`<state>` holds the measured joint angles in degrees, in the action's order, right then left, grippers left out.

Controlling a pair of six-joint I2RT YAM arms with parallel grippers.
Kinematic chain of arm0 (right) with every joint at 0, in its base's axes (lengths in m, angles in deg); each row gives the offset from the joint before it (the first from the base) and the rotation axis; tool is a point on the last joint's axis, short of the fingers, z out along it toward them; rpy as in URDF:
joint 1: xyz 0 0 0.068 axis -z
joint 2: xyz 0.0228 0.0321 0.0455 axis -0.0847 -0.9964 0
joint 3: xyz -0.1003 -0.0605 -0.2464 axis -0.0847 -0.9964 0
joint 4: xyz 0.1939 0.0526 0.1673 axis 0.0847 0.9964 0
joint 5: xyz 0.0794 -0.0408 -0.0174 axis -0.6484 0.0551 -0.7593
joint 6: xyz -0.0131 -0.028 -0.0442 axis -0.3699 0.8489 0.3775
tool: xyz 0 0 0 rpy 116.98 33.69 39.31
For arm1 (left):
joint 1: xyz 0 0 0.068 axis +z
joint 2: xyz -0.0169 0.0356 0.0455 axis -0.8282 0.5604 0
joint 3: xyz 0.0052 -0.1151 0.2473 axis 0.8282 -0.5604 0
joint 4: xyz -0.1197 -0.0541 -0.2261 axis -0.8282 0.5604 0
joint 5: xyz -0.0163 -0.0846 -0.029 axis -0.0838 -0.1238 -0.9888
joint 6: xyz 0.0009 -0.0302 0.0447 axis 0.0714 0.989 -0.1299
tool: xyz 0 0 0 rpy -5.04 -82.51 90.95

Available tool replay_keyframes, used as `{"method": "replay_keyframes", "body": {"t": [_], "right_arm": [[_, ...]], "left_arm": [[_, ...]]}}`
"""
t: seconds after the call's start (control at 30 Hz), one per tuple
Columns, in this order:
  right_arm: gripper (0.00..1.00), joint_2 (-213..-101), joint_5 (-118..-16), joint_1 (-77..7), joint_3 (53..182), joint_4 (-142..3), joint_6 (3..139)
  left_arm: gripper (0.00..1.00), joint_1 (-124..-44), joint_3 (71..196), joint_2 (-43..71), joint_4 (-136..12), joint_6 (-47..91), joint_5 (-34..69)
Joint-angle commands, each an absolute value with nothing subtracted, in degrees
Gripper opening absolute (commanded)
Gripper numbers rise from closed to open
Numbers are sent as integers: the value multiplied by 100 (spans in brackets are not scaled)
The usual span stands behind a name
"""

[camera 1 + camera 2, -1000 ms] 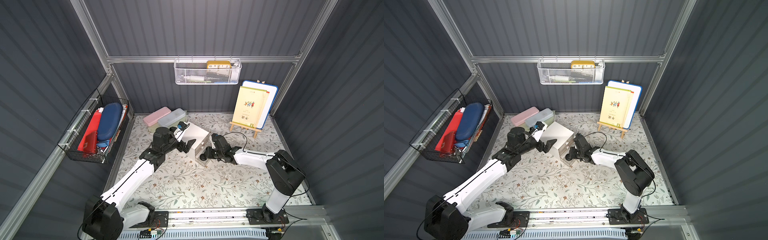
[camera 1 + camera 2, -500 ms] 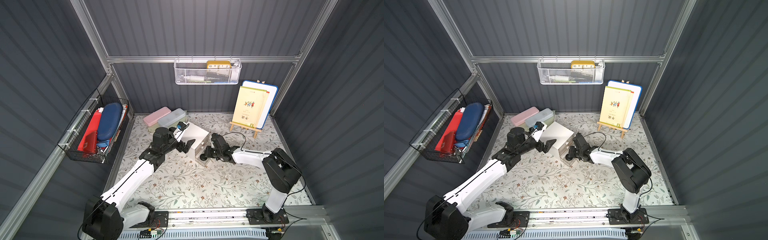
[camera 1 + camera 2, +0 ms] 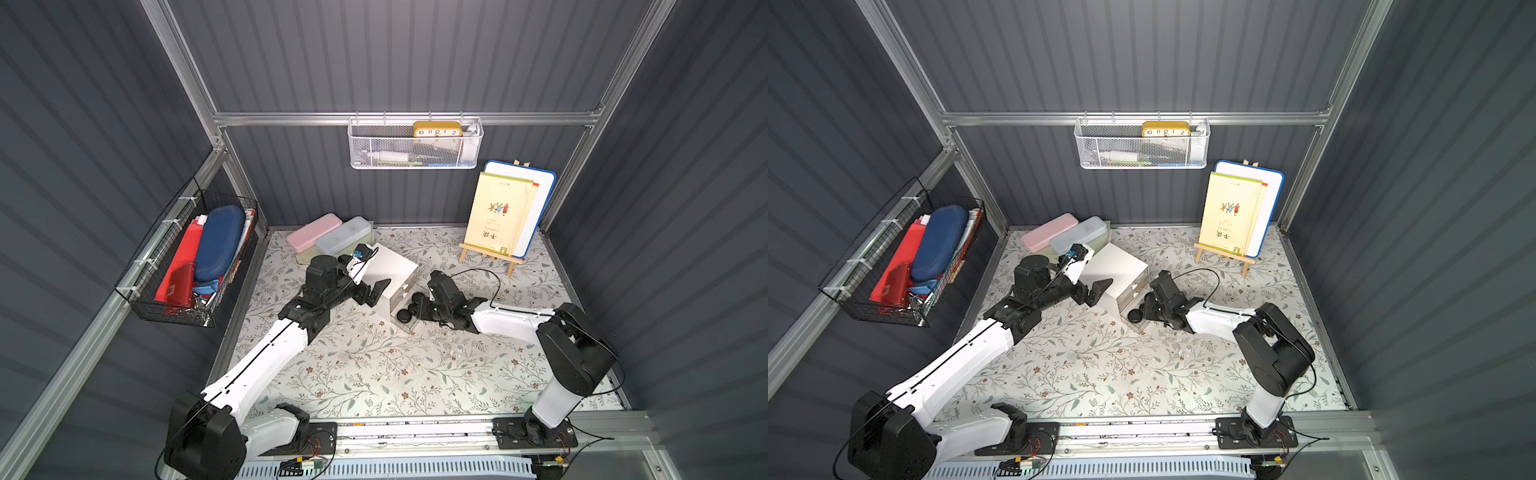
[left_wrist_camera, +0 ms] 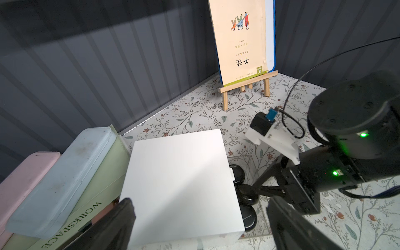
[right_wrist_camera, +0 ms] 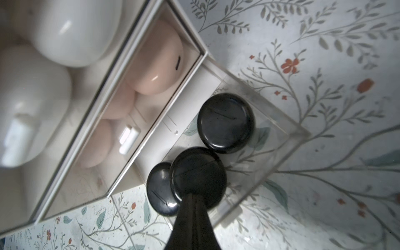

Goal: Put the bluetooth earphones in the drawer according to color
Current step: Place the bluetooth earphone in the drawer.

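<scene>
The drawer (image 3: 395, 266) is a white cube cabinet at the table's back middle, seen in both top views. Its clear bottom tray (image 5: 279, 138) is pulled out and holds three glossy black bluetooth earphones (image 5: 226, 123). Pink ones (image 5: 158, 65) show through the middle tray and white ones (image 5: 65, 32) through the top one. My right gripper (image 5: 192, 207) is shut, its tip resting on the middle black case (image 5: 198, 173). My left gripper (image 4: 203, 220) is open, its fingers (image 4: 121, 218) hanging clear above the cabinet's top (image 4: 179, 173).
Pink (image 3: 313, 230) and blue-grey (image 3: 343, 235) pencil cases lie on a pale green box (image 4: 97, 179) just behind the cabinet. A book on a wooden easel (image 3: 496, 216) stands at the back right. Wire baskets hang on the left wall (image 3: 195, 262) and back wall (image 3: 415, 145).
The right arm's elbow has shifted a little while its gripper stays at the bottom tray. The left arm has not moved.
</scene>
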<state>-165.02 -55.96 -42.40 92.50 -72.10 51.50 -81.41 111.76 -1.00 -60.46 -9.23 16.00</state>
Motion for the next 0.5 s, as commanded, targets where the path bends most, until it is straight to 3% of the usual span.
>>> {"method": "replay_keyframes", "body": {"t": [0.0, 0.17, 0.23, 0.3, 0.47], "right_arm": [[0, -16200, -5416, -4204, 9023, -7650, 5217], [0, -16003, -5343, -4204, 8895, -7681, 5300], [0, -15945, -5330, -4190, 8793, -7694, 5241], [0, -15906, -5323, -4182, 8662, -7736, 5142], [0, -15767, -5343, -4160, 8215, -8051, 4820]], "left_arm": [[99, -8105, 11169, -168, -6201, -833, 1570], [99, -8105, 11277, -33, -6308, -788, 1553], [94, -8105, 11331, 72, -6309, -771, 1553], [83, -8097, 11404, 214, -6269, -765, 1567], [30, -8096, 11516, 540, -6233, -736, 1546]]}}
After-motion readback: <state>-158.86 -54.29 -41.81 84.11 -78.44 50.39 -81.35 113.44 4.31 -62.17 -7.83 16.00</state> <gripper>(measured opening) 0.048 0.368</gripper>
